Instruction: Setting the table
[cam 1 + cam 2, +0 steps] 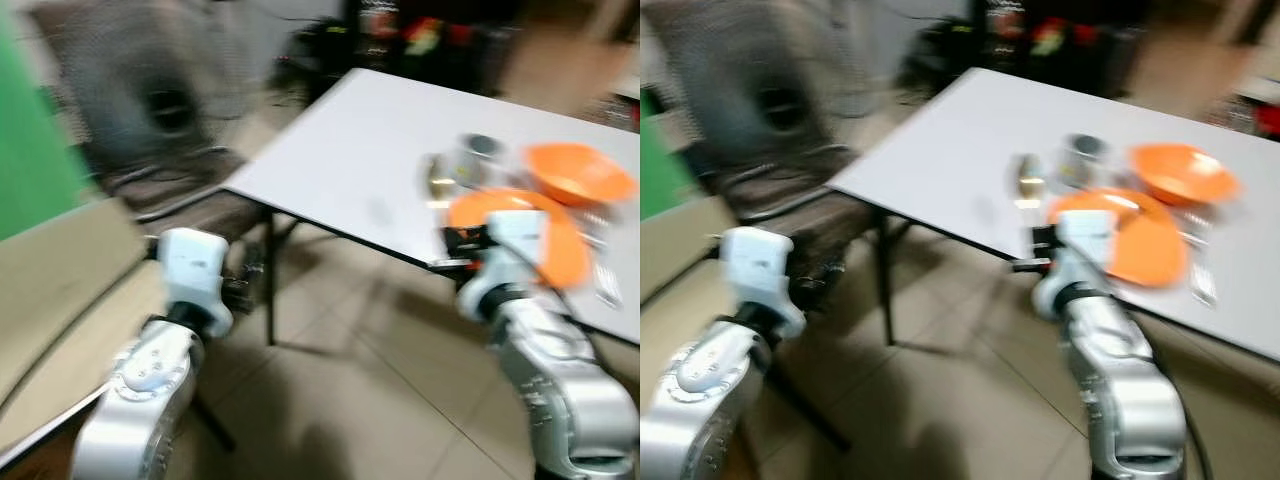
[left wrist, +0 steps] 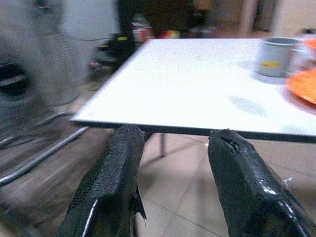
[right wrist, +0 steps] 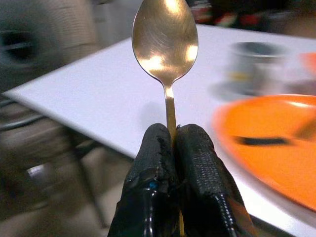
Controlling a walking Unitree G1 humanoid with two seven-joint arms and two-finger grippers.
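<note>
My right gripper (image 3: 172, 131) is shut on the thin handle of a gold spoon (image 3: 165, 39), whose bowl stands up above the fingers. In the eye views that arm (image 1: 520, 270) reaches to the near edge of the white table (image 1: 340, 150), beside an orange plate (image 1: 568, 250). Behind the plate sit an orange bowl (image 1: 580, 172) and a grey metal cup (image 1: 480, 155). My left gripper (image 2: 175, 136) is open and empty, held above table height in front of the table's corner.
More cutlery (image 1: 605, 282) lies just right of the plate. A large floor fan (image 1: 150, 95) stands at the back left, with a metal-framed chair (image 1: 190, 205) by the table corner. A beige surface (image 1: 60, 290) runs along my left. Tiled floor (image 1: 380, 370) lies ahead. The head views are blurred.
</note>
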